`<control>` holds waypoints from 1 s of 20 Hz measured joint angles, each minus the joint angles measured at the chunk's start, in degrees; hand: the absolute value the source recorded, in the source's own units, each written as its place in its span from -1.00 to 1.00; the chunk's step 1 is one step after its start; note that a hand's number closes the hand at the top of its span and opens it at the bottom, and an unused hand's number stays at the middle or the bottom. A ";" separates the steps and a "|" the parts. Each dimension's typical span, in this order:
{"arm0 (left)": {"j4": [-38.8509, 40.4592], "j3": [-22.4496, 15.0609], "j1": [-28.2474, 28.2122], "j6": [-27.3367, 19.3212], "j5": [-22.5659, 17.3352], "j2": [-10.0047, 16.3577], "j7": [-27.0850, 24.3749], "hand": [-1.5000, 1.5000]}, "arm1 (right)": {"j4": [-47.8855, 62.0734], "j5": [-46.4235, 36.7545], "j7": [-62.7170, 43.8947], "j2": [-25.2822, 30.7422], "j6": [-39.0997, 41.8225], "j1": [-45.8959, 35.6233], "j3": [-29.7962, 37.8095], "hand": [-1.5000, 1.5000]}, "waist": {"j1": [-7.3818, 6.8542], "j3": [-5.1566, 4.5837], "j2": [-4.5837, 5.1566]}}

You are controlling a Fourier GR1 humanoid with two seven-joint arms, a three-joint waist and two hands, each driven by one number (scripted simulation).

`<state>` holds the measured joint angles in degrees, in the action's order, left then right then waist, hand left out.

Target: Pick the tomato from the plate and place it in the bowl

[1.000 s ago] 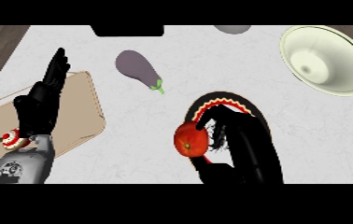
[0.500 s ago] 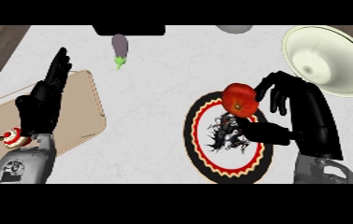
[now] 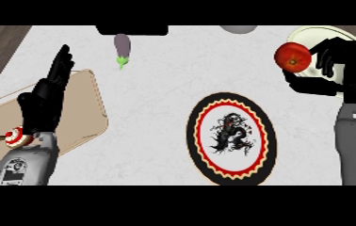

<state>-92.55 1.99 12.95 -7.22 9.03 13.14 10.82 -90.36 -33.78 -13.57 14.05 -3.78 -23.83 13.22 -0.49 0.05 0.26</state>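
**Right hand (image 3: 330, 64) holds the tomato (image 3: 293, 56) at the bowl's rim**

Right hand, in the worktop's far right corner, has its fingers and thumb curled round the red tomato and holds it clear of the surface. The tomato shows against the left rim of the cream bowl (image 3: 314, 33), which sits in that same corner and is partly hidden by the hand. Whether the tomato is already above the bowl's hollow cannot be told.

The worktop (image 3: 160, 88) is pale and faintly veined like marble. A strip of dark wood floor (image 3: 10, 41) shows past its far left corner. The plate (image 3: 200, 126), black-rimmed with a red and cream zigzag ring and a dark figure at its middle, lies toward the near edge, right of centre, with nothing on it. A purple aubergine (image 3: 122, 47) with a green stem lies near the far edge, left of centre. Just behind it a dark block (image 3: 132, 30) sits at the far edge, and a grey rounded thing (image 3: 238, 28) shows farther right along that edge. A tan cutting board (image 3: 87, 102) lies along the left edge. The left hand (image 3: 46, 95) rests over it, fingers straight. A small red-and-white object (image 3: 15, 136) shows beside the left wrist.

Half a second ago the tomato was held just over the plate's far rim. It is now farther away and farther right, well apart from the plate. Plate, aubergine, board and left hand are where they were.
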 measured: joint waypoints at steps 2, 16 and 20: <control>0.33 -0.15 -0.05 -0.03 0.12 -0.39 -0.48 0.00 | 6.44 -0.57 4.14 1.99 -2.33 -2.07 2.01 1.00 | -0.22 0.01 0.07; 0.16 -1.20 1.36 0.69 0.67 -1.36 -0.54 0.00 | 50.42 -8.79 25.13 16.78 -19.38 -15.21 10.38 1.00 | -2.48 0.15 0.90; 0.91 -0.89 2.12 1.10 0.42 -1.22 -1.05 0.00 | 60.08 -6.51 27.95 18.40 -18.72 -18.86 13.38 -1.00 | -3.07 0.21 1.24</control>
<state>-91.65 1.10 15.07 -6.12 9.45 11.92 9.76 -30.28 -40.29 14.38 32.45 -22.50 -42.69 26.60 -3.56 0.26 1.49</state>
